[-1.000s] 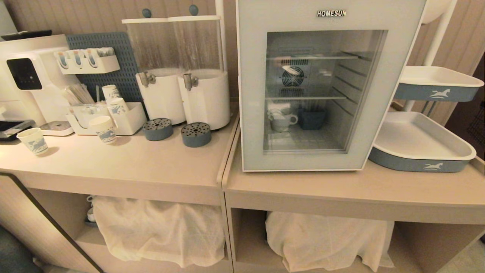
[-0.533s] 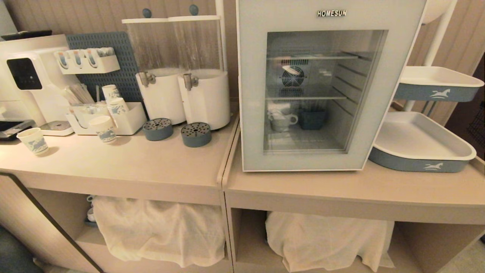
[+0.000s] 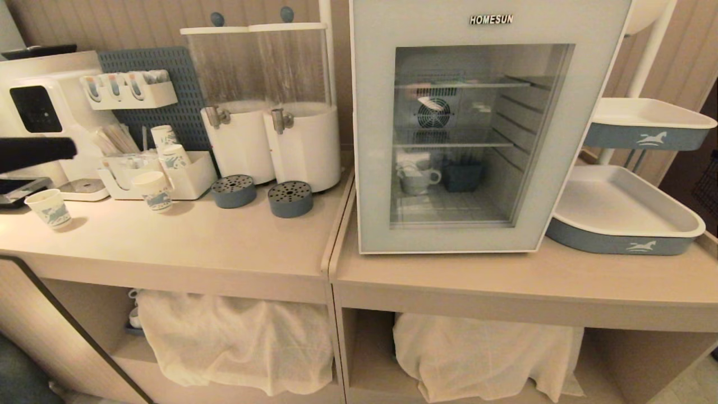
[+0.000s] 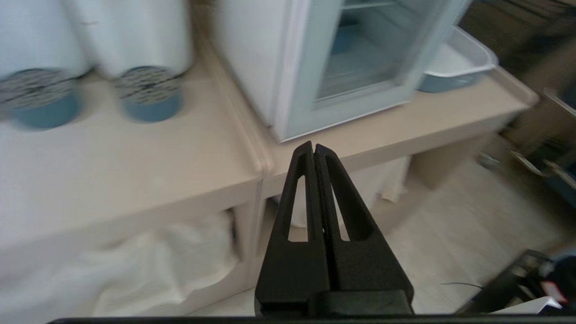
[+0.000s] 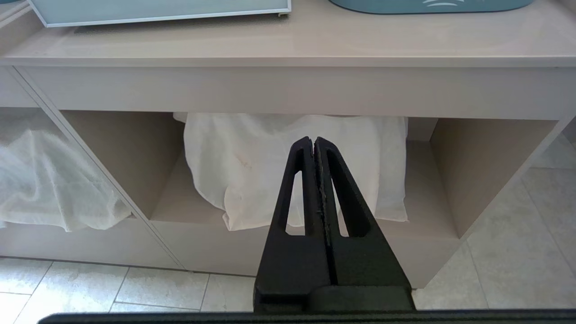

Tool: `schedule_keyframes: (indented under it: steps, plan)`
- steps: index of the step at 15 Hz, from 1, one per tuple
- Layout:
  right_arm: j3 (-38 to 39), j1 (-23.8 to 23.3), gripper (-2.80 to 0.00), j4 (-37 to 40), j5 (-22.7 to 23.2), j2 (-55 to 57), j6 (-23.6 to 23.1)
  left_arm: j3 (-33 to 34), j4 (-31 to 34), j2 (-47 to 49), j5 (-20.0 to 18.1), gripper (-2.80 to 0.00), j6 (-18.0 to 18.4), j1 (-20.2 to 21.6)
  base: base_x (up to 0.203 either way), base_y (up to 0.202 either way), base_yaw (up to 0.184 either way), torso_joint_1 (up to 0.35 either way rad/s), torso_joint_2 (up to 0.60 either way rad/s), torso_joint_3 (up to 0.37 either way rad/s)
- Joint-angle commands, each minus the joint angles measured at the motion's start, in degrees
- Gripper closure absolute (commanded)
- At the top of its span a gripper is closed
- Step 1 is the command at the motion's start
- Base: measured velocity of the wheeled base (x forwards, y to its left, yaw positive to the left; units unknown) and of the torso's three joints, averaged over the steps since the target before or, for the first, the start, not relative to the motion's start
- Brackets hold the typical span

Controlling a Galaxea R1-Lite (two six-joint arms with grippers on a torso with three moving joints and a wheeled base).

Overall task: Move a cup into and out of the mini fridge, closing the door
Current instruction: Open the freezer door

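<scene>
Mini fridge (image 3: 482, 129) door (image 3: 370, 168) shut. Cup (image 3: 418, 178) inside fridge, lower shelf, untouched. My left gripper (image 4: 313, 150) clamped empty, near coffee machine. Right gripper (image 5: 313, 143) closed, parked below fridge. Left: open door, take cup out, close.

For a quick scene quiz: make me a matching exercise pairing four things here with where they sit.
Things:
1. cup
2. door
3. left gripper
4. right gripper

Places or states:
A. low, facing the cloth under the counter
B. shut, glass window facing out
C. inside the mini fridge, lowest level
D. raised near the coffee machine

Pairs: 1-C, 2-B, 3-D, 4-A
</scene>
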Motion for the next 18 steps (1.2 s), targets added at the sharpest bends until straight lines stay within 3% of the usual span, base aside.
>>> schedule_keyframes:
  steps: [1,5,8,13,14,15,18]
  plan:
    - [-0.05,-0.05,0.0,0.15,0.0,0.02,0.02,-1.31,-1.24,7.65,-2.47,0.0,0.04,0.07,0.0,0.0,0.0,0.0,0.0,0.0]
    - [-0.05,-0.02,0.0,0.15,0.0,0.09,-0.06,-5.71,-5.8,16.71,-15.25,0.0,0.14,0.49,0.0,0.0,0.0,0.0,0.0,0.0]
    - [-0.13,-0.01,0.0,0.15,0.0,0.09,-0.06,-7.83,-12.71,24.37,-24.54,0.0,0.32,1.58,0.0,0.0,0.0,0.0,0.0,0.0]
    - [-0.13,-0.01,0.0,0.15,0.0,0.09,-0.06,-12.51,-22.9,37.62,-34.69,0.0,0.68,4.3,0.0,0.0,0.0,0.0,0.0,0.0]
    - [-0.13,-0.08,0.0,0.23,0.0,0.09,-0.06,-14.33,-24.12,40.71,-38.41,-1.28,0.89,5.08,0.0,0.0,0.0,0.0,0.0,0.0]
    - [-0.13,-0.01,0.0,0.24,0.0,0.09,-0.06,-15.91,-25.34,43.14,-41.77,-2.8,1.08,5.61,0.0,0.0,0.0,0.0,0.0,0.0]
    - [-0.13,-0.01,0.0,0.24,0.0,0.09,-0.06,-19.7,-28.42,49.14,-46.2,-2.8,1.21,6.05,0.0,0.0,0.0,0.0,0.0,0.0]
